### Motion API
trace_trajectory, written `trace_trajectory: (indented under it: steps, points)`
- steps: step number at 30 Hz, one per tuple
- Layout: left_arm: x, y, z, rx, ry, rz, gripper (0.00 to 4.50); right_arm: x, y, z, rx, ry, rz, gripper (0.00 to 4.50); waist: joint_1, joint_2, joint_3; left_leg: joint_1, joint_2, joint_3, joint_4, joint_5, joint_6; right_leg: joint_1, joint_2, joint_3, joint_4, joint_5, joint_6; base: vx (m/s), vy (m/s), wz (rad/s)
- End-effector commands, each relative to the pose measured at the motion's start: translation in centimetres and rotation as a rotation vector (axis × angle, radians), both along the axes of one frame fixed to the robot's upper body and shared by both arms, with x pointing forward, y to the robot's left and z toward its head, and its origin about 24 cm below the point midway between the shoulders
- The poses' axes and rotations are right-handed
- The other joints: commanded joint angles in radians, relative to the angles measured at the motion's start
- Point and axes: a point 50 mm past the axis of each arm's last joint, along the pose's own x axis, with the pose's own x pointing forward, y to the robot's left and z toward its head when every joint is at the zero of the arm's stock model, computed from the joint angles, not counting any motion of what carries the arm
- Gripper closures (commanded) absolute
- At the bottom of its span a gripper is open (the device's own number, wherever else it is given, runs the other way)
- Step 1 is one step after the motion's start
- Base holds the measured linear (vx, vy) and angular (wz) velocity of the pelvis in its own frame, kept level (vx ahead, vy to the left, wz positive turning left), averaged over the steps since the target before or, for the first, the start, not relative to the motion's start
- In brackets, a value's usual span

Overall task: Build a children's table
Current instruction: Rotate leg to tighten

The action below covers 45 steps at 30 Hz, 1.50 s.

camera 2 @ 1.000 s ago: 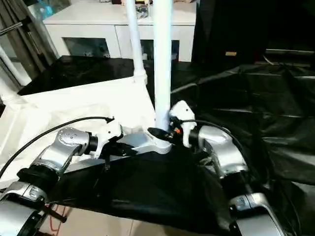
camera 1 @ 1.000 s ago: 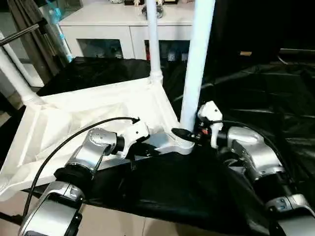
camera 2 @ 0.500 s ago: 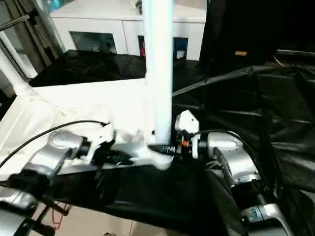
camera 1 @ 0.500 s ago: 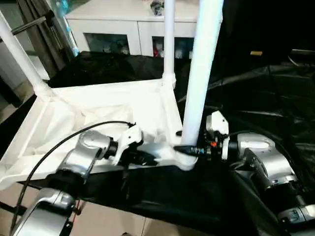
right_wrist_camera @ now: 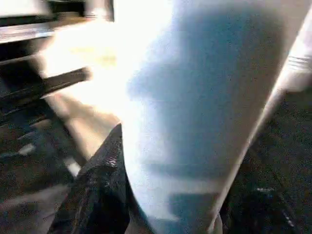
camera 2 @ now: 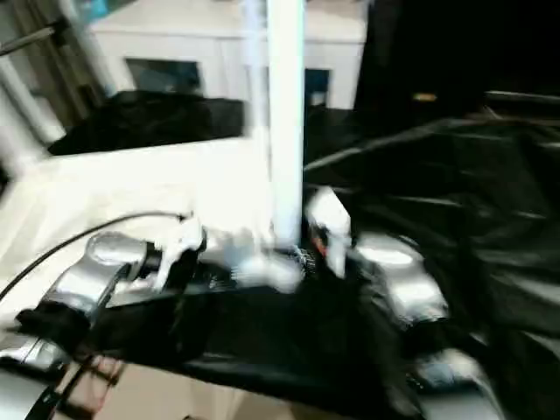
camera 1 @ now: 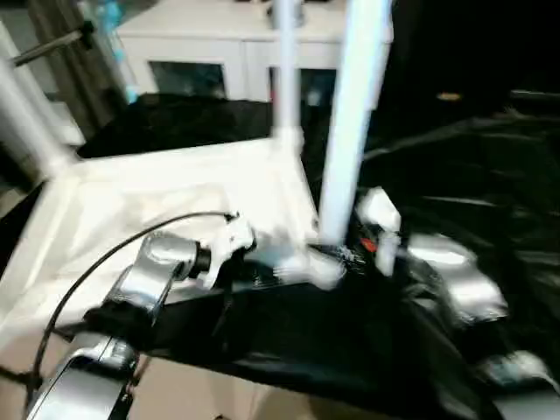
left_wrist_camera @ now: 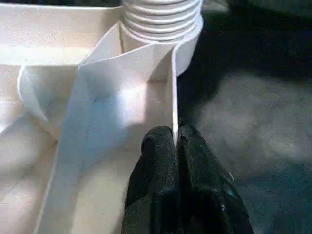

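Observation:
The white tabletop (camera 1: 166,188) lies upside down on a black sheet. Its ribbed underside faces up. Three white legs stand in its corner sockets: the near one (camera 1: 350,131), one behind it (camera 1: 286,79), and one at the far left (camera 1: 26,114). My left gripper (left_wrist_camera: 176,141) is shut on the tabletop's thin rim wall, just short of the ridged corner socket (left_wrist_camera: 161,19). Low on the near leg (right_wrist_camera: 195,107), my right gripper (camera 1: 337,254) is closed around it just above the socket. One black finger (right_wrist_camera: 97,185) lies against the leg's side.
A white cabinet (camera 1: 219,44) with glass doors stands behind the work. Crumpled black sheet (camera 1: 464,166) covers the surface to the right and front. Light floor (camera 1: 184,394) shows below the sheet's near edge. A dark pole (camera 1: 52,48) leans at the far left.
The whole picture has shifted and blurred as the camera moved. Both grippers keep their holds, the left on the rim and the right on the near leg.

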Motion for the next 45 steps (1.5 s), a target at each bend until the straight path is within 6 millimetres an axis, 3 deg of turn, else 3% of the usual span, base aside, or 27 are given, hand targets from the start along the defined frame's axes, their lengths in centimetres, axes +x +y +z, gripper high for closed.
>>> trace_trajectory:
  steps: [1,3,7,12,16,20,23,27,28,33,34,36,38,40,42,43,44,45]
  points:
    - [1.2,-1.5,2.4,-0.063,-0.085,0.008,4.5,-1.1,-0.9,-5.0,-0.105,0.222,-0.16,2.61,0.0,-0.009,-0.044,0.012,0.041,-0.021,-0.085,-0.387,-0.009,0.034,-0.059,0.038,-0.097,-0.451,-0.186,0.0,0.0,0.0]
    - [1.9,-2.3,2.1,-0.008,-0.097,0.099,4.5,-0.4,0.0,-5.4,-0.078,0.262,-0.274,2.61,-0.002,-0.011,-0.044,0.019,0.039,-0.02,-0.083,-0.402,-0.014,0.027,-0.057,0.039,-0.099,-0.469,-0.186,0.0,0.0,0.0]
    - [2.4,-3.8,2.1,0.004,-0.086,0.203,4.5,-0.2,1.3,-5.9,-0.091,0.31,-0.287,2.61,0.0,-0.013,-0.044,0.014,0.039,-0.019,-0.083,-0.397,-0.003,0.031,-0.055,0.038,-0.1,-0.438,-0.189,0.0,0.0,0.0]
    - [2.1,-4.7,1.9,-0.011,-0.088,0.207,4.5,-0.1,2.0,-6.1,-0.083,0.333,-0.286,2.61,0.006,-0.015,-0.046,0.013,0.04,-0.019,-0.085,-0.401,0.003,0.031,-0.056,0.039,-0.099,-0.412,-0.196,0.0,0.0,0.0]
    - [2.2,-5.1,2.0,-0.019,-0.1,0.199,4.5,0.1,2.3,-6.1,-0.091,0.326,-0.295,2.61,0.001,-0.023,-0.044,0.014,0.041,-0.021,-0.088,-0.439,-0.005,0.027,-0.056,0.037,-0.103,-0.452,-0.18,0.0,0.0,0.0]
    - [2.1,-5.1,2.3,-0.026,-0.105,0.177,4.5,0.3,2.6,-6.0,-0.113,0.318,-0.278,2.61,-0.001,-0.02,-0.043,0.016,0.041,-0.024,-0.091,-0.464,-0.011,0.024,-0.056,0.037,-0.107,-0.475,-0.167,0.0,0.0,0.0]
    - [2.0,-5.1,2.3,-0.029,-0.102,0.172,4.5,0.4,2.7,-5.8,-0.112,0.306,-0.272,2.61,-0.004,-0.012,-0.043,0.016,0.041,-0.024,-0.092,-0.478,-0.017,0.022,-0.056,0.038,-0.108,-0.467,-0.166,0.0,0.0,0.0]
    - [1.8,-5.1,2.1,-0.03,-0.098,0.153,4.5,0.5,2.5,-5.7,-0.103,0.304,-0.287,2.61,-0.012,-0.014,-0.042,0.015,0.04,-0.025,-0.093,-0.499,-0.018,0.021,-0.055,0.037,-0.11,-0.478,-0.164,0.0,0.0,0.0]
    - [1.8,-5.1,2.1,-0.033,-0.095,0.147,4.5,0.5,2.5,-5.6,-0.094,0.302,-0.288,2.26,-0.014,-0.012,-0.042,0.016,0.04,-0.026,-0.092,-0.504,-0.018,0.019,-0.056,0.037,-0.111,-0.481,-0.165,0.0,0.0,0.0]
    - [1.6,-4.9,2.2,-0.035,-0.097,0.128,4.5,0.7,2.5,-5.3,-0.074,0.291,-0.277,1.82,-0.019,-0.007,-0.043,0.015,0.041,-0.028,-0.093,-0.507,-0.018,0.019,-0.057,0.038,-0.109,-0.474,-0.173,0.0,0.0,0.0]
    - [1.6,-4.8,2.2,-0.035,-0.098,0.124,4.5,0.7,2.5,-5.2,-0.071,0.288,-0.274,1.71,-0.019,-0.01,-0.045,0.014,0.042,-0.026,-0.093,-0.499,-0.017,0.019,-0.056,0.039,-0.108,-0.446,-0.181,0.0,0.0,0.0]
    - [1.3,-4.5,2.3,-0.045,-0.092,0.096,4.5,0.8,2.7,-4.7,-0.045,0.265,-0.258,1.57,-0.018,0.0,-0.047,0.006,0.043,-0.025,-0.094,-0.463,-0.01,0.028,-0.055,0.04,-0.098,-0.363,-0.207,0.0,0.0,0.0]
    - [1.0,-4.3,2.2,-0.047,-0.086,0.074,4.5,1.1,2.7,-4.0,-0.004,0.25,-0.255,1.4,-0.016,-0.001,-0.05,0.008,0.043,-0.021,-0.093,-0.437,-0.003,0.03,-0.055,0.04,-0.094,-0.309,-0.228,0.0,0.0,0.0]
    - [0.8,-4.2,2.3,-0.047,-0.09,0.05,4.5,1.3,2.7,-3.4,0.034,0.23,-0.237,1.38,-0.009,-0.009,-0.057,0.005,0.043,-0.013,-0.086,-0.354,0.025,0.037,-0.056,0.043,-0.088,-0.213,-0.259,0.026,-0.007,0.03]
    - [0.7,-4.1,2.3,-0.046,-0.088,0.039,4.5,1.4,2.5,-3.0,0.047,0.224,-0.214,1.11,-0.004,-0.007,-0.062,-0.003,0.044,-0.013,-0.082,-0.253,0.056,0.047,-0.055,0.04,-0.071,-0.097,-0.284,0.0,0.0,0.0]
    - [0.6,-4.0,2.3,-0.048,-0.091,0.022,4.5,1.3,2.5,-2.8,0.04,0.211,-0.181,1.0,-0.004,-0.017,-0.063,-0.004,0.044,-0.01,-0.079,-0.224,0.068,0.048,-0.053,0.039,-0.069,-0.067,-0.291,0.0,0.0,0.0]
    - [0.5,-3.9,2.4,-0.048,-0.088,0.011,4.5,1.2,2.4,-2.5,0.026,0.2,-0.144,0.91,0.006,-0.009,-0.066,-0.005,0.044,-0.008,-0.07,-0.153,0.104,0.049,-0.055,0.037,-0.059,0.0,-0.309,0.0,0.0,0.0]
    - [0.4,-3.7,2.4,-0.047,-0.088,-0.003,4.5,1.1,2.3,-2.3,0.011,0.189,-0.093,0.91,0.009,-0.013,-0.066,-0.005,0.044,-0.006,-0.068,-0.134,0.116,0.05,-0.052,0.035,-0.058,0.016,-0.312,0.0,0.0,0.0]
